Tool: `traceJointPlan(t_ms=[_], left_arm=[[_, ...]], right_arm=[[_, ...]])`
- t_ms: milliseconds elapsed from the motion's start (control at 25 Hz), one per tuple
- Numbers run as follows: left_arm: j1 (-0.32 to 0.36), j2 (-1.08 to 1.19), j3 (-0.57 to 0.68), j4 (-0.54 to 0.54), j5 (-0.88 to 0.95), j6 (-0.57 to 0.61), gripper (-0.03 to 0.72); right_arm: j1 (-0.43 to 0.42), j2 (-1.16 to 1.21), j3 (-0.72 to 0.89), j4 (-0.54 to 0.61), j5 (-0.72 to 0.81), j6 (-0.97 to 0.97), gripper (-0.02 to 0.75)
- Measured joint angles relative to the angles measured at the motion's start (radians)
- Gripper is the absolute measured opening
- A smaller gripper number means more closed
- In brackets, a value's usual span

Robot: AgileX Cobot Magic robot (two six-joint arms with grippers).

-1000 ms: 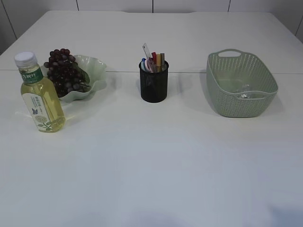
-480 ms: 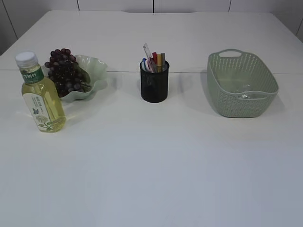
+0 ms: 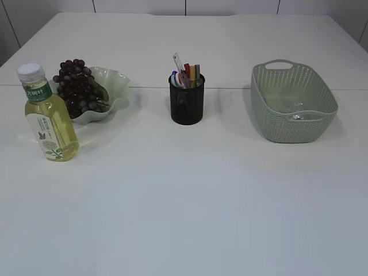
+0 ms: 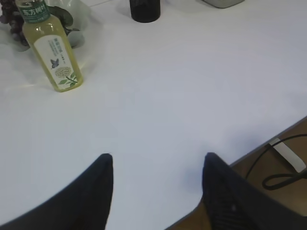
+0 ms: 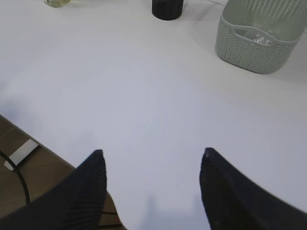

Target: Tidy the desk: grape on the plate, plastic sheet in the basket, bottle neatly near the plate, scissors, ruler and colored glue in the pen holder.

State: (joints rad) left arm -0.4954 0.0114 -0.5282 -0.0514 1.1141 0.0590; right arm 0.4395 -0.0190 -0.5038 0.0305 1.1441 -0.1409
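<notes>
White table (image 3: 190, 195) fills the ext. view, nothing on its near half. Biggest item on it: green woven basket (image 3: 293, 103) at far right, w/ a crumpled clear plastic sheet (image 3: 296, 112) lying in the bottom; right wrist cam sees the same basket (image 5: 256, 36) at top right w/ the sheet (image 5: 261, 37) inside. Over on the left, pale green wavy plate (image 3: 115, 95) carries the dark grape (image 3: 77, 86) bunch, heaped toward the plate's left side. Bottle (image 3: 49, 118) of yellow drink, white cap, stands just in front-left of the plate, touching or nearly so; looks a bit tilted, cap leaning left. Left wrist cam has that bottle (image 4: 50, 48) at top left, grapes and plate edge behind it.

Centre back: black mesh pen holder (image 3: 187, 100), upright, between plate and basket, well apart from both. Clear ruler (image 3: 178, 62) pokes up highest, leaning left; red and yellow colored glue (image 3: 191, 71) sticks beside it; blue scissors (image 3: 175, 76) handle just showing at the rim.

Left gripper (image 4: 156, 165) hangs over the table's near edge, fingers spread wide, holding nothing. Right gripper (image 5: 151, 163) same deal: wide apart, nothing betw. the fingers, over the near edge, floor and cable visible below.
</notes>
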Motion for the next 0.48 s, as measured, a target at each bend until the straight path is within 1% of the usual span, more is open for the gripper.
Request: traceJointPlan(t_ms=[200, 480], left_arm=[[0.000, 0.000, 0.000, 0.038, -0.002, -0.046, 0.435], [0.002, 0.000, 0.002, 0.032, -0.002, -0.059, 0.435]], right_arm=[[0.000, 0.000, 0.000, -0.011, 0.000, 0.017, 0.483], [-0.001, 0.000, 0.000, -0.020, 0.000, 0.018, 0.483]])
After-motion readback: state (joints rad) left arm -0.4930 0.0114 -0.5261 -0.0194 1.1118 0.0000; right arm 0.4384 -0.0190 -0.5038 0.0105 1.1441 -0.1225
